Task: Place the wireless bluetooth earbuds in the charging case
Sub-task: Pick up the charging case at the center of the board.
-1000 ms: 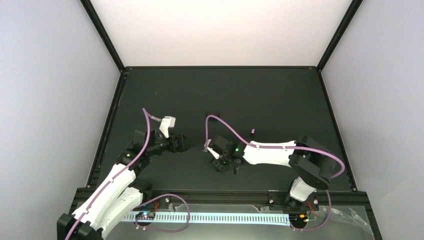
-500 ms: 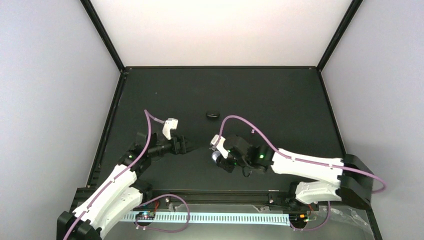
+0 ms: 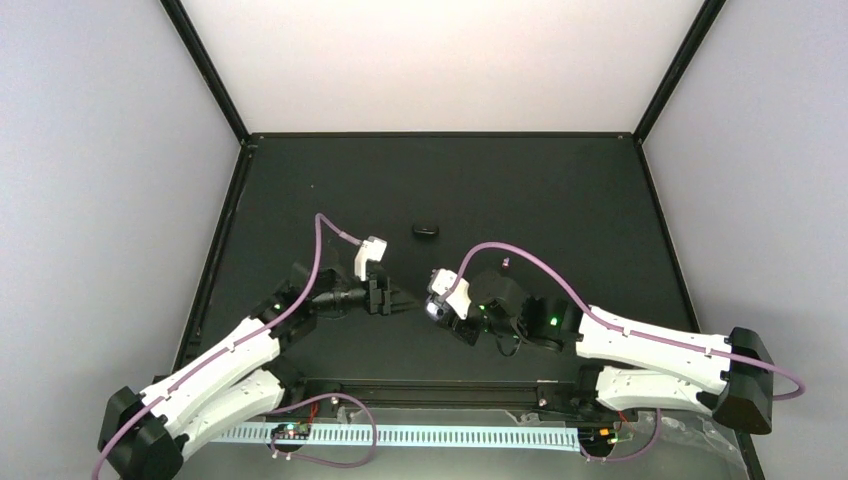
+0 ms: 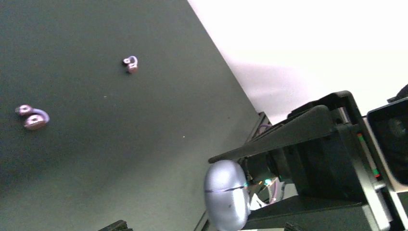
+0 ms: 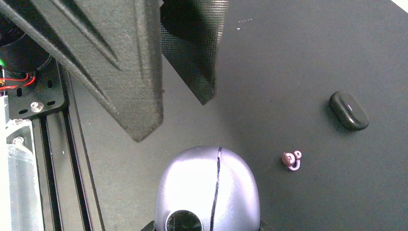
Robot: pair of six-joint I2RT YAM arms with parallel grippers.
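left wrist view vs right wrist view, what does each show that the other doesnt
Only the left wrist view: two purple buds on the mat, the near earbud and the far earbud, plus the right claw seen from outside, shut on the silver case.
Only the right wrist view: the black case on the mat and the open left claw.
Both: the silver case, the mat and a purple bud. I cannot tell which of the two the right wrist view's lone earbud is.

Black tabletop; white backdrop; slotted white strip near edge.
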